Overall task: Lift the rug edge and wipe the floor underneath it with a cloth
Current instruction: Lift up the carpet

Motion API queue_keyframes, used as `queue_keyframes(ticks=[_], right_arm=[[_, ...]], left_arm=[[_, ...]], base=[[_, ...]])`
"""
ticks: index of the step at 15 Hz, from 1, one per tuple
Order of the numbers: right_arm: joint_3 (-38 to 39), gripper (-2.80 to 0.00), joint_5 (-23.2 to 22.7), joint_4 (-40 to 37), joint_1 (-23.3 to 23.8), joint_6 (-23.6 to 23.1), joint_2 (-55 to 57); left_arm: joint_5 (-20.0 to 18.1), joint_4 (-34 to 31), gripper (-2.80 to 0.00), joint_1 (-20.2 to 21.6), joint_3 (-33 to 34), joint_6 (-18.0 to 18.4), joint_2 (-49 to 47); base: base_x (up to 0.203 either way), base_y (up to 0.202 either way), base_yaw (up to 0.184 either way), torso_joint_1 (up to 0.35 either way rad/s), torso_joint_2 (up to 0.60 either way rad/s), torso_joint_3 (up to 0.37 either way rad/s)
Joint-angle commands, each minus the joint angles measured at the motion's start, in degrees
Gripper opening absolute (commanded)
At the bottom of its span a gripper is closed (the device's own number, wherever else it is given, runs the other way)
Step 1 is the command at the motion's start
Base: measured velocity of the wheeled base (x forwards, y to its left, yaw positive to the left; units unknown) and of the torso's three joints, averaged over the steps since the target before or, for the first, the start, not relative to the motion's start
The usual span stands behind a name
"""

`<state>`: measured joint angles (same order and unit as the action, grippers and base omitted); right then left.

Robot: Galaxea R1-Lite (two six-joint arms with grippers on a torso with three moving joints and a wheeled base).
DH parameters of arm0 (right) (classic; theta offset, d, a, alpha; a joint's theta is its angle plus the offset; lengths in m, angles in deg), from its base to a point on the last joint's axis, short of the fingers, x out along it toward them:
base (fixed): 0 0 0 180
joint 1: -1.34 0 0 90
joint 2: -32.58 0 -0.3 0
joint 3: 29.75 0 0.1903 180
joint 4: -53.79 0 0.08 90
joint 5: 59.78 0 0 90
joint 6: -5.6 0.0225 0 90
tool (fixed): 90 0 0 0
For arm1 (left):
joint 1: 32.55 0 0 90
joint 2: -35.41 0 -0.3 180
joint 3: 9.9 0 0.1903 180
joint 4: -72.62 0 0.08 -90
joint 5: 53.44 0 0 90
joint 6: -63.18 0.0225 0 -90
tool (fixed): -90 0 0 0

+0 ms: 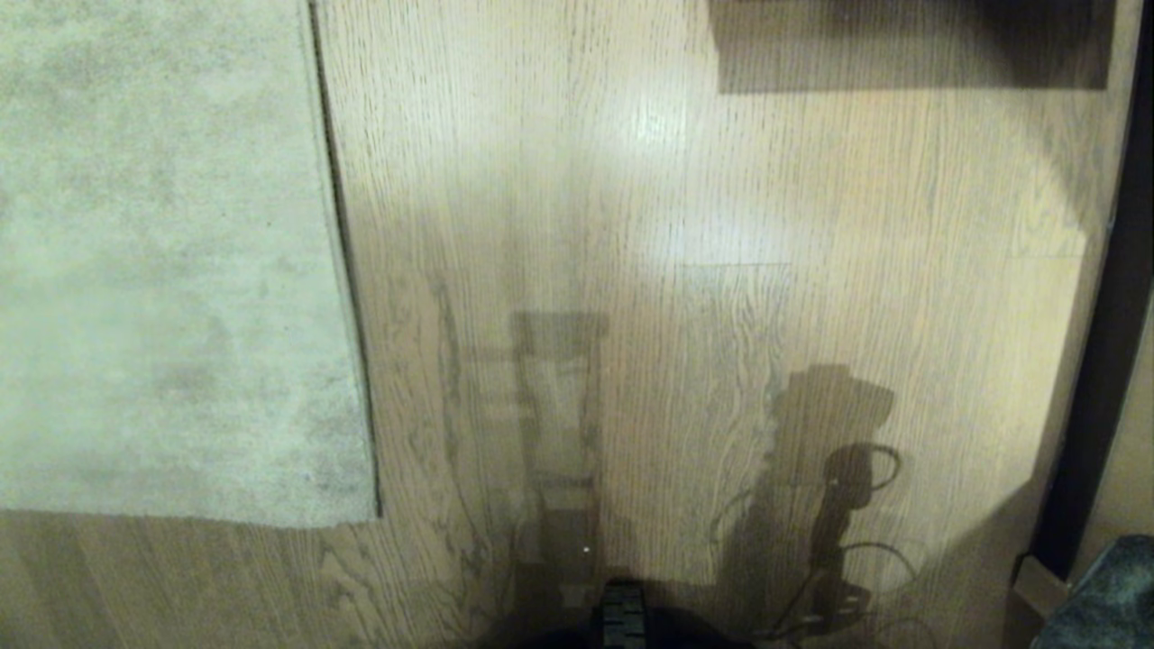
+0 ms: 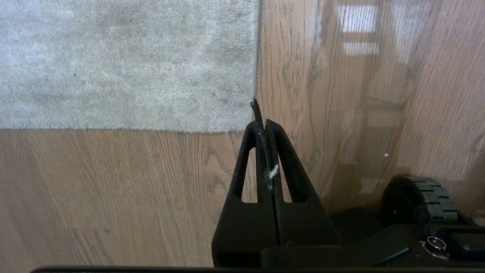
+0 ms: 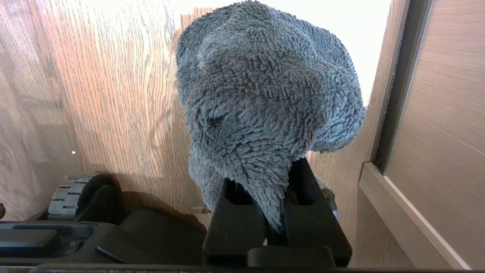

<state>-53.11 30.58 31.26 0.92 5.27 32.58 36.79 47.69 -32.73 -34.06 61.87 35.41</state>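
Observation:
The pale grey-beige rug (image 1: 162,270) lies flat on the wood floor (image 1: 721,315) at the left. Its rug edge (image 1: 343,270) runs straight back from a near corner (image 1: 371,516). Neither arm shows in the head view. In the left wrist view my left gripper (image 2: 262,123) hangs above the floor just beside that corner (image 2: 250,127), shut, with only a speck of white lint between its fingers (image 2: 291,167). In the right wrist view the fluffy dark grey cloth (image 3: 265,94) bunches up out of my right gripper (image 3: 278,172), which is shut on it above the bare floor (image 3: 113,94).
A wooden frame and skirting (image 3: 409,212) stand close on the right side, seen as a dark strip (image 1: 1100,379) in the head view. A dark block (image 1: 911,45) sits at the far end. My base's wheel (image 2: 416,201) is near the floor below.

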Motion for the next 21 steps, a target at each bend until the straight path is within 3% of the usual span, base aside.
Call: queue_keyframes(ticks=[1, 21], right_arm=[[0.00, -2.80, 0.00, 0.04, -0.02, -0.02, 0.09], [0.00, -2.80, 0.00, 0.04, -0.02, -0.02, 0.09]], left_arm=[[0.04, -0.02, -2.80, 0.01, 0.00, -0.02, 0.00], [0.04, -0.14, -2.80, 0.01, -0.02, -0.02, 0.00]], base=[[0.000, 0.000, 0.000, 0.000, 0.00, 0.000], [0.000, 0.000, 0.000, 0.000, 0.00, 0.000]])
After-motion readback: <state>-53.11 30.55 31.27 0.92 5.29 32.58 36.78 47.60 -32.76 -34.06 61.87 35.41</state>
